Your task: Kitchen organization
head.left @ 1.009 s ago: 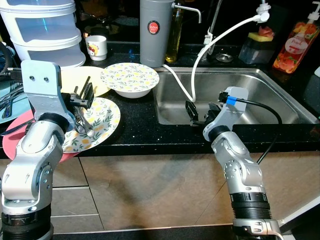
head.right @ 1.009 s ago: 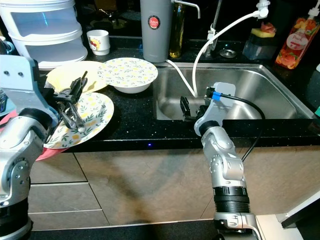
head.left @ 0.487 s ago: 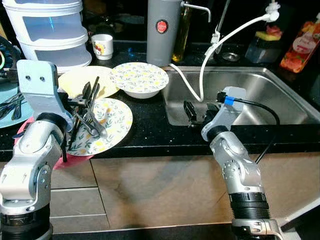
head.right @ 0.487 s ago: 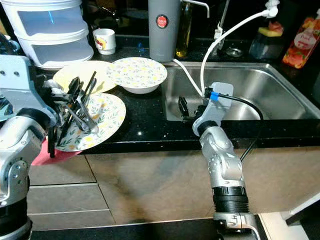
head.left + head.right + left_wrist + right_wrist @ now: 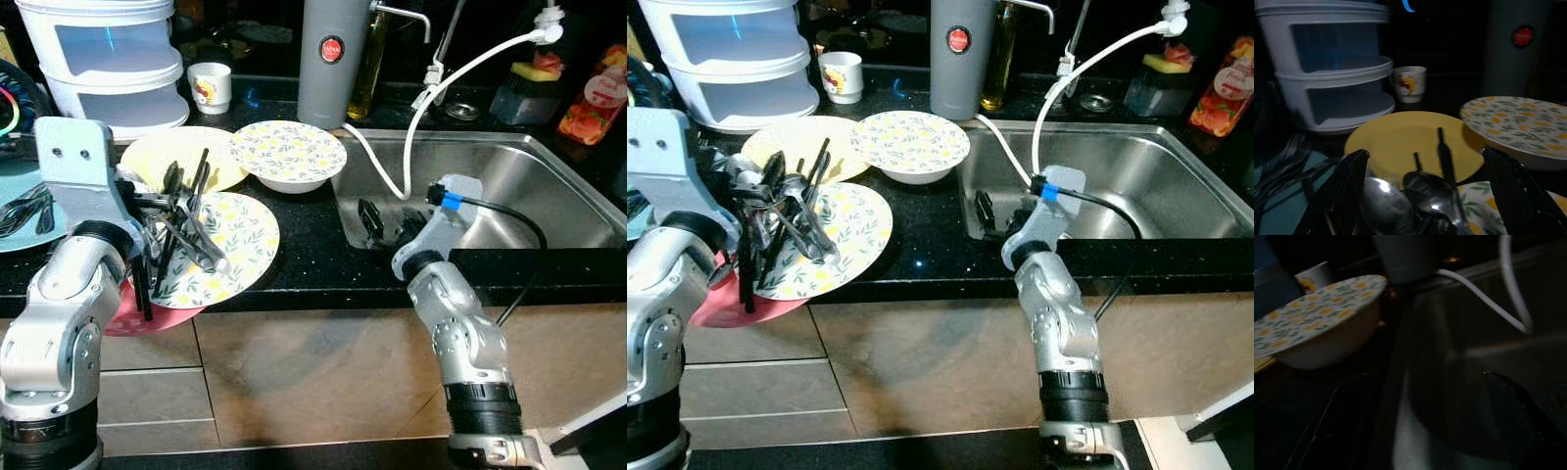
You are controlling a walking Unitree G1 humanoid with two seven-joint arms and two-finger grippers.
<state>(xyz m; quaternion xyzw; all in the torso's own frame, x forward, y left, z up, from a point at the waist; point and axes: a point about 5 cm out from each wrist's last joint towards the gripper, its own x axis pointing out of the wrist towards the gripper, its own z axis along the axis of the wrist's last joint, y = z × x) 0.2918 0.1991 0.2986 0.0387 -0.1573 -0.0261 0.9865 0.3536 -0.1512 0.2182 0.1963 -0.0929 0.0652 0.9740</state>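
My left gripper (image 5: 174,208) is open and empty by a bundle of cutlery (image 5: 188,238), spoons and black-handled pieces, resting on a floral plate (image 5: 240,250) at the counter's front edge. In the left wrist view the spoons (image 5: 1418,193) show between my fingers (image 5: 1349,178). Some black handles hang down past the counter edge. My right gripper (image 5: 384,223) stands open at the front left corner of the steel sink (image 5: 509,181), holding nothing. A yellow plate (image 5: 162,157) and a floral bowl (image 5: 287,155) lie behind the floral plate.
A pink plate (image 5: 137,315) lies under the floral plate, and a teal plate with more cutlery (image 5: 24,211) lies at far left. At the back stand a white stacked container (image 5: 113,59), a mug (image 5: 211,86) and a grey flask (image 5: 331,59). A white hose (image 5: 431,103) drops into the sink.
The camera has shifted, sliding the scene to the right. The cutlery bundle has stayed with the plates, and more of it shows beside my left gripper. The right arm stays at the sink corner.
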